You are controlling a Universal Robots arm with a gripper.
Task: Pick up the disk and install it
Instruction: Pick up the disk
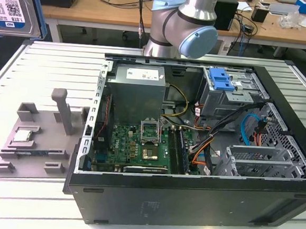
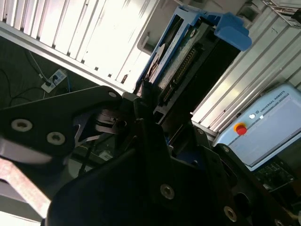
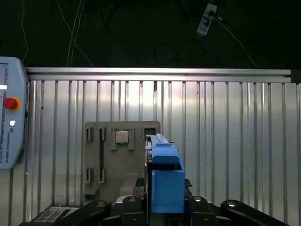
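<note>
gripper (image 2: 148, 101) clamped on the disk (image 2: 186, 59), edge-on between jaws for a steady hold | raised clear of grey fixture (image 1: 38, 156) | not yet in computer case (image 1: 188, 202)

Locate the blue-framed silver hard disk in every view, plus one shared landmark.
Exterior view: silver rectangular disk in a blue plastic frame, at the exterior view's upper left, label visible.
First wrist view: disk edge-on, before the grey plastic tray.
Second wrist view: disk slanted against the table.
Shared landmark: ribbed aluminium table.
</note>
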